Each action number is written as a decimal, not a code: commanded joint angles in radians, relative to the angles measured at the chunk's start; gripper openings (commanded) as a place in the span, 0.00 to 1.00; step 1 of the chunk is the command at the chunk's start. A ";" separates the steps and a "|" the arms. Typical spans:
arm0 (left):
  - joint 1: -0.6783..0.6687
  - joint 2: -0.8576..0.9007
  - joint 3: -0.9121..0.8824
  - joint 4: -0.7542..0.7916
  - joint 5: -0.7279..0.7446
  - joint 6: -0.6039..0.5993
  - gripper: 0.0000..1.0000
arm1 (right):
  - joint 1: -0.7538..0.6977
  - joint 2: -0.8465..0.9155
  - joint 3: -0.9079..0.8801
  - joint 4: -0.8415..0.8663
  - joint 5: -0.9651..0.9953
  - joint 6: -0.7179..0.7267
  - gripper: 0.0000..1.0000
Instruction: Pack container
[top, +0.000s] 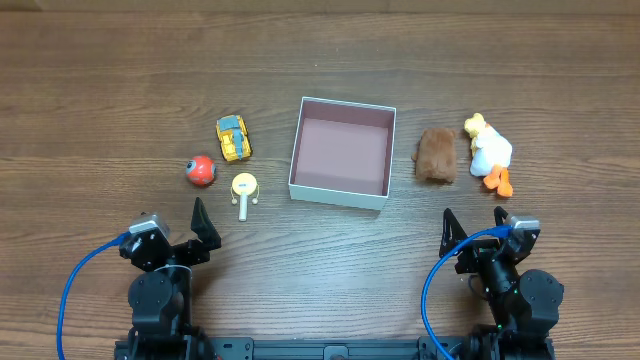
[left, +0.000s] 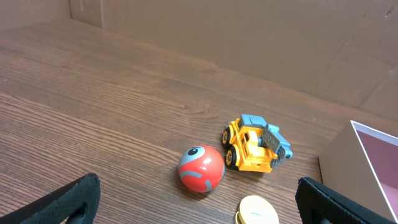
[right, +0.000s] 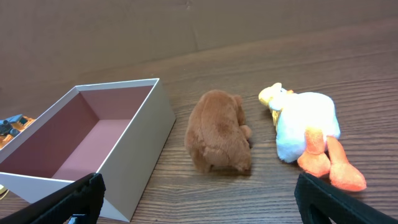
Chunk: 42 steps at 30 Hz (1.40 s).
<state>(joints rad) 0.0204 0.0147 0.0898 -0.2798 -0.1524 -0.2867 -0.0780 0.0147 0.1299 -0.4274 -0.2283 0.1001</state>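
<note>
- The container (top: 342, 152) sits near the middle of the wooden worktop (top: 320, 60), open side up, with white outer walls and a dusty pink inside; nothing lies in it
- To the container's left are three small toys, all apart from its wall: a yellow toy truck (top: 234, 138) farthest from the arms, a red ball (top: 201, 171) with a grey-blue eye mark nearer and further left, and a small yellow round piece with a short handle (top: 244, 190) closest to the arms
- In the left wrist view the truck and the ball stand just beside each other; whether they touch cannot be told
- To the container's right lies a brown plush toy (top: 436, 155), near the wall but not against it
- Just beyond it lies a white plush duck (top: 489, 152) with a yellow head and orange feet, on its side, close beside the brown plush
- The left hand (left: 196, 205) is spread wide and holds nothing, its black fingers (left: 68, 202) showing at the two lower corners of its wrist view, short of the ball
- The right hand (right: 199, 198) is likewise spread wide and empty, its fingers (right: 336, 202) at the lower corners of its view, facing the container's corner and the two plush toys
- Both arms sit at the near edge of the worktop, well apart from each other
</note>
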 joint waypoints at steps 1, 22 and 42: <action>-0.010 -0.009 -0.005 0.005 0.015 -0.013 1.00 | -0.002 -0.012 -0.005 0.003 0.006 -0.007 1.00; -0.010 -0.009 -0.003 0.008 0.046 -0.013 1.00 | -0.002 -0.012 -0.005 0.007 -0.045 0.005 1.00; -0.010 0.598 0.535 -0.130 0.166 -0.004 1.00 | -0.002 0.583 0.646 -0.307 0.007 0.027 1.00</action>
<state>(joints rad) 0.0193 0.4007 0.4564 -0.3450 -0.0288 -0.2897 -0.0780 0.4229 0.6102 -0.6807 -0.2317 0.1120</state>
